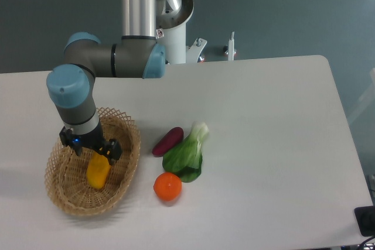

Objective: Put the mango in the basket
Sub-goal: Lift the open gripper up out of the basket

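1. Basket [64, 194]: oval woven wicker, light tan, nearest the camera at the 7 o'clock corner of the desk [275, 144]. Front rim sits close to the desk's near edge.
2. End effector [91, 147]: hangs inside the basket's far half. Fingers straddle the top of the fruit; they are open and have let go.
3. Mango [98, 171]: yellow-orange, elongated, inside the basket, directly below the end effector at its 6 o'clock, upper end between or touching the fingers. Lower end appears to rest on the basket floor.
4. Eggplant [167, 141]: purple, oblong, on the desk at 3 o'clock of the basket, well clear of its rim.
5. Orange [167, 186]: round, at 6 o'clock of the eggplant.
6. Leafy green [187, 155]: just beside eggplant and orange, at their 3 o'clock side.
7. Risk, as judged: fingers catching the openwork rim would drag or tip the light basket.
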Motion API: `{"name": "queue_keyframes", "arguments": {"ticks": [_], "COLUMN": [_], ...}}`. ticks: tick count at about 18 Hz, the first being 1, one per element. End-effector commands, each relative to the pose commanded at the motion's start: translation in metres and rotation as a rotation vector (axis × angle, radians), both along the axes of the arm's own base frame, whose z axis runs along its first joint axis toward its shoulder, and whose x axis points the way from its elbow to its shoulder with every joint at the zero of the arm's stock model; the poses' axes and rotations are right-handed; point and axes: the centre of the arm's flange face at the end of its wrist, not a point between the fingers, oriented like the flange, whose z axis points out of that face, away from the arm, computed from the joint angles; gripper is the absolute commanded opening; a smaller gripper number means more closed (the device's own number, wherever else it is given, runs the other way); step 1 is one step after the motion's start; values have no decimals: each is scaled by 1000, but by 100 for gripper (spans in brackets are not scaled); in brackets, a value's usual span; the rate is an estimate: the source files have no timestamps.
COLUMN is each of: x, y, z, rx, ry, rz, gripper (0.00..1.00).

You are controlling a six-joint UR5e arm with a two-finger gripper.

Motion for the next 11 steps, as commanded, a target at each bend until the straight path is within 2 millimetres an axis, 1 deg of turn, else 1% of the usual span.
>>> {"name": "queue_keyframes", "arguments": {"ticks": [2, 4, 6, 8, 10, 11], "x": [-15, -36, -66, -88, -110, -118], "y": [-2, -4, -17, -26, -30, -33], "z": [15, 34, 59, 86, 98, 108], "rx": [18, 32, 1, -32, -36, -31], "ry": [17, 36, 37, 27, 35, 49], "rz": [-11, -27, -44, -44, -69, -92], "gripper": [100, 100, 100, 100, 100, 100]}}
